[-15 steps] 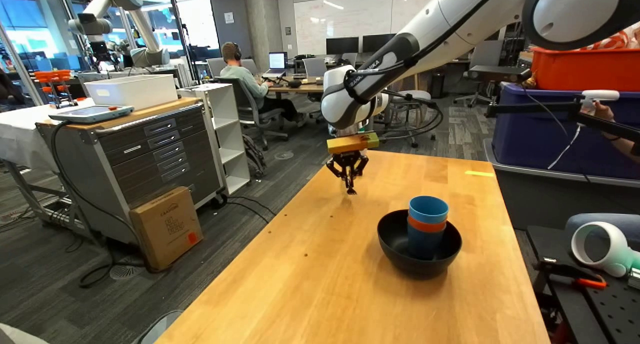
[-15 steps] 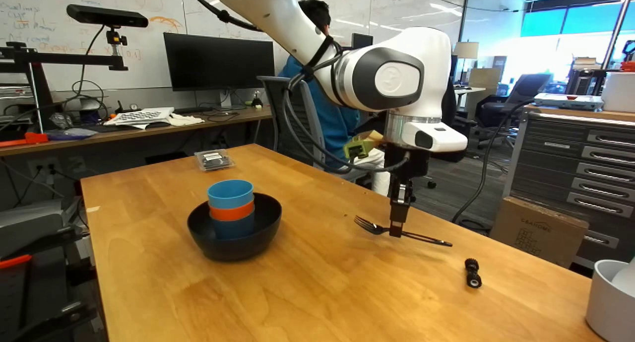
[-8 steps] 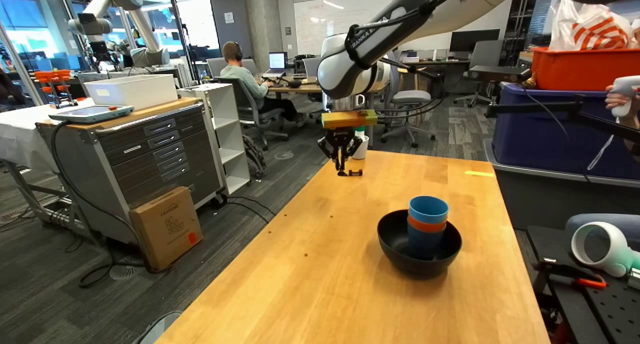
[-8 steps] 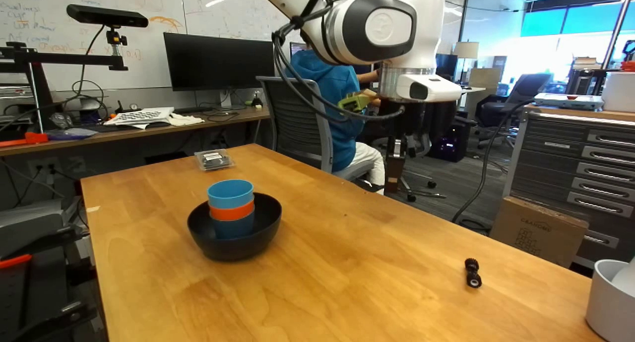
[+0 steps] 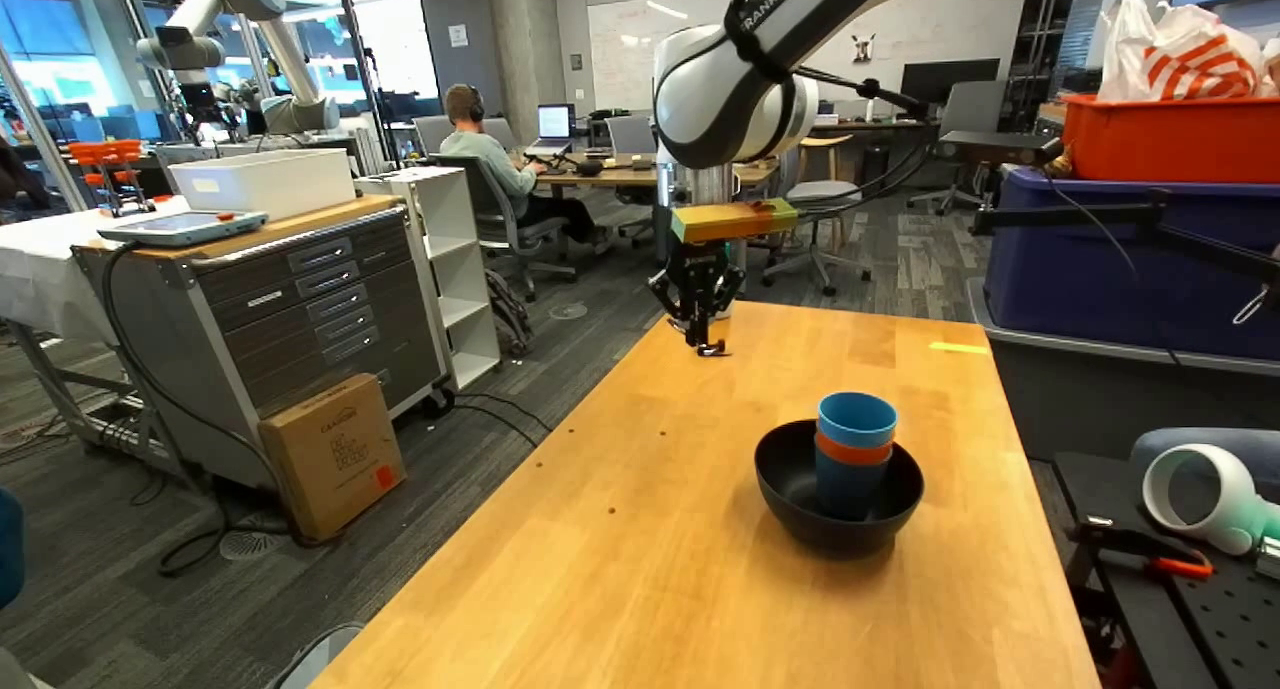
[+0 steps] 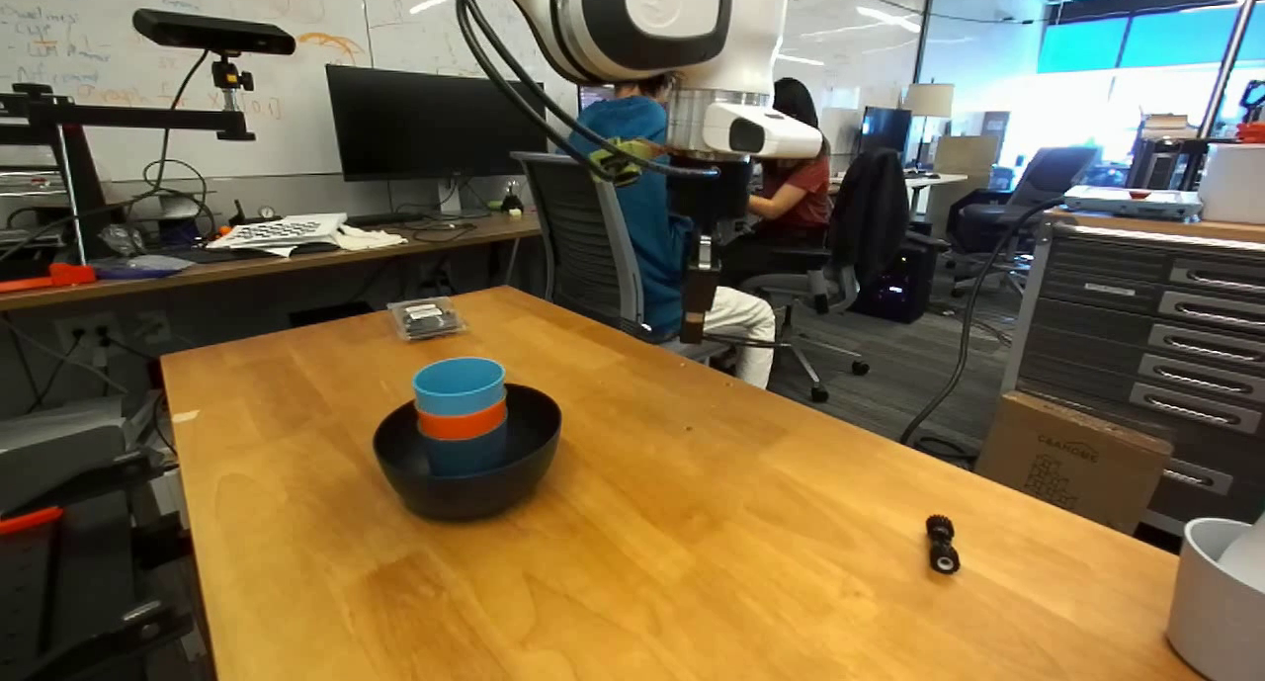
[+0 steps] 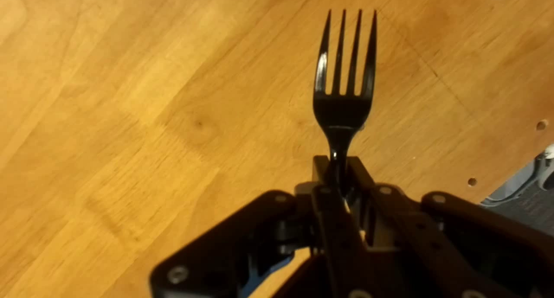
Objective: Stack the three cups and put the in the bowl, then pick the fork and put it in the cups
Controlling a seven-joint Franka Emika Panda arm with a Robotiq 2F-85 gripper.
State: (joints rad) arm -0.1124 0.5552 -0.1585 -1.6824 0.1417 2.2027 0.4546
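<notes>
My gripper (image 7: 339,164) is shut on the neck of the black fork (image 7: 342,110), tines pointing up in the wrist view. In both exterior views my gripper (image 5: 703,344) (image 6: 694,333) holds the fork above the table's far side, apart from the bowl. The fork's handle (image 6: 739,341) shows thinly in an exterior view. The three cups are stacked upright in the black bowl (image 5: 835,541) (image 6: 464,500): light blue cup (image 5: 856,421) (image 6: 460,386) on top, orange-red cup (image 5: 852,452) (image 6: 462,423) in the middle, dark teal cup (image 5: 847,484) (image 6: 465,453) at the bottom.
A small black wheeled part (image 6: 942,544) lies on the wooden table (image 6: 632,582). A clear plastic package (image 6: 426,318) lies at the table's far corner, and a light grey container (image 6: 1211,602) stands at the right edge. A person in blue (image 6: 628,127) sits behind the table.
My gripper has lifted the fork off the table. Over the last half second it has shifted sideways, leftward in an exterior view, toward the bowl's side. Cups and bowl have not moved.
</notes>
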